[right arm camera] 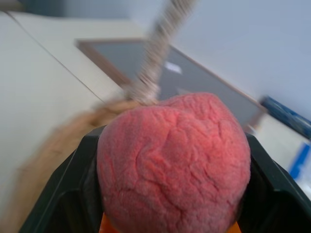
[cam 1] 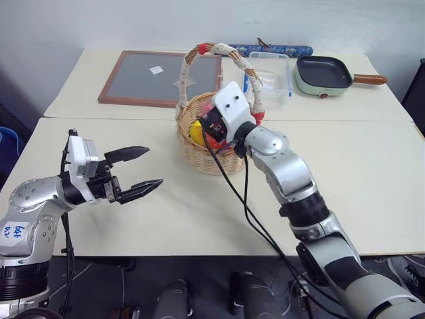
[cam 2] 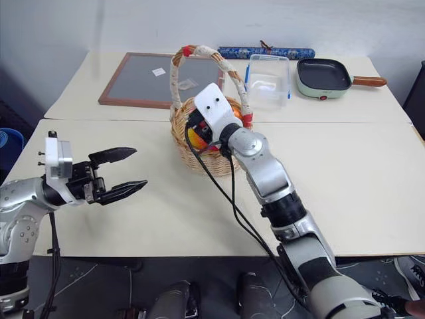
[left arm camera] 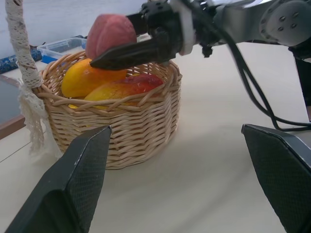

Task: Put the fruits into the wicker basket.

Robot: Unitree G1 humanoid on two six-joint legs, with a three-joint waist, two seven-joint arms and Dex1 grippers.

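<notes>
The right pincer (left arm camera: 127, 44) is gripping the round pink peach (left arm camera: 110, 35) just above the round tan wicker basket (left arm camera: 116, 121), already holding yellow-red fruits (left arm camera: 104, 83), so it probably needs lowering and releasing, while the left pincer (cam 1: 136, 171) is hovering open over the pale worktop (cam 1: 358, 173).

Silver metal arms with black joints are being shown; white wrist housings, black textured fingers (left arm camera: 73, 189), and black cables are being trailed along the right arm.
</notes>
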